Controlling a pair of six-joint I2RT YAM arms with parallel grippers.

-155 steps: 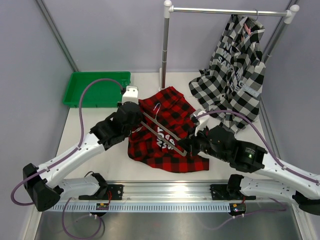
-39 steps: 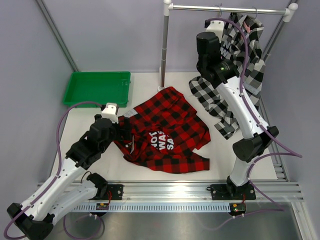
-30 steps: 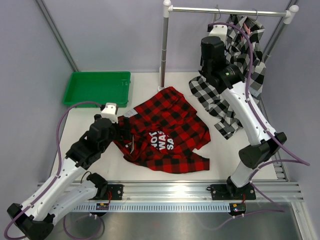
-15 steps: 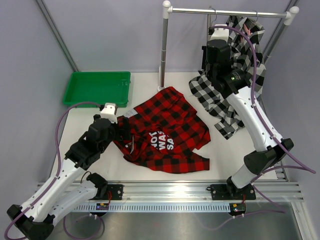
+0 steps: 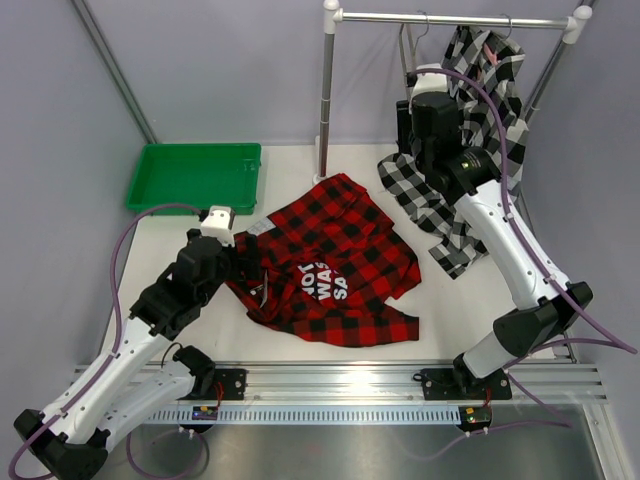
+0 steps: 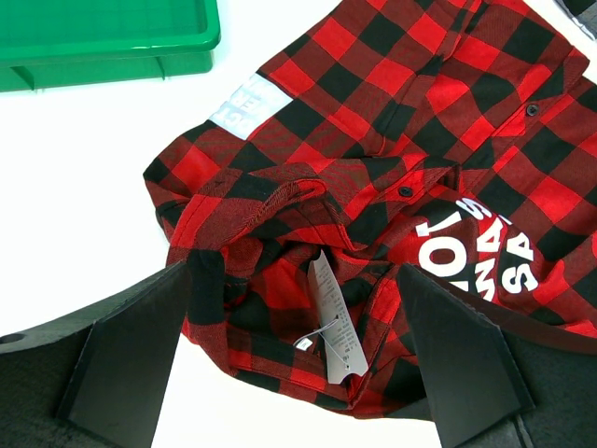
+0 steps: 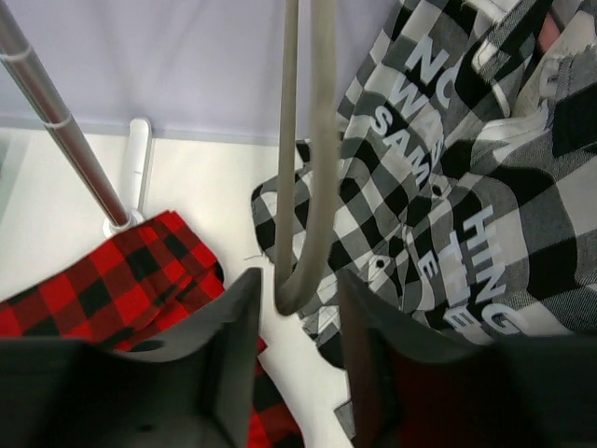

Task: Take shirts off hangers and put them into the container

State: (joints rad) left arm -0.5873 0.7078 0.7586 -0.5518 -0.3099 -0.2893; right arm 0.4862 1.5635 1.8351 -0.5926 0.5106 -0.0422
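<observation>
Up at the rack rail (image 5: pixel 450 19), the right tool (image 7: pixel 298 285) has its jaws parted around the lower bend of a bare wire hanger (image 7: pixel 312 140) that hangs from the rail; the wire sits in the gap between the fingers and is not clamped. Just beside it to the right, the black-and-white shirt (image 5: pixel 490 110) hangs from the rail, its lower part spilling onto the tabletop (image 5: pixel 450 300). Mid-tabletop lies the red-and-black shirt (image 5: pixel 330 270), crumpled, its white lettering facing up. The left tool (image 6: pixel 294 280) hovers low over that shirt's near-left edge, spread wide and gripping nothing, a white tag (image 6: pixel 334 317) showing between its fingers. At the far left sits the green container (image 5: pixel 190 180), apart from both shirts.
</observation>
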